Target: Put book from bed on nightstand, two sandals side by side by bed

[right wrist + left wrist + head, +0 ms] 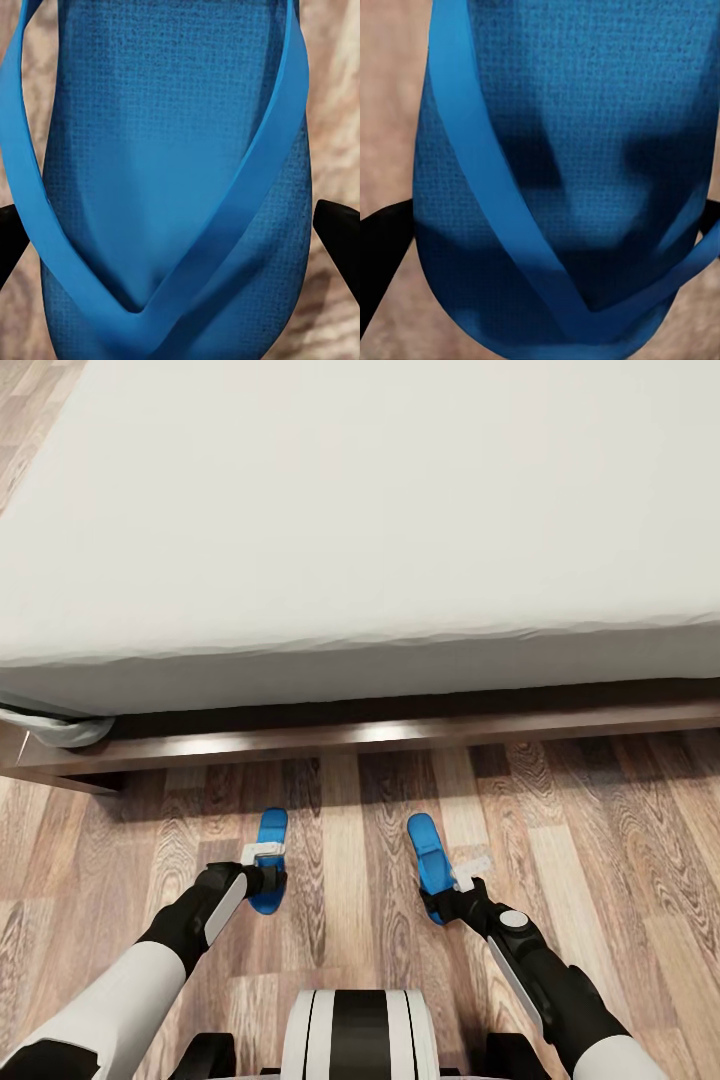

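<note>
Two bright blue sandals lie heels toward the bed, a forearm's width apart, on the wood floor just in front of its dark-brown frame. My left gripper is over the toe end of the left sandal. Up close, that left sandal fits tightly between the black fingers. My right gripper straddles the toe end of the right sandal. In the right wrist view the right sandal lies between both fingers. The book and the nightstand are out of view.
The off-white mattress fills the far half of the head view, and a grey bundle sticks out under its left corner. The plank floor stretches open to the right and left of the sandals. My base is at the near edge.
</note>
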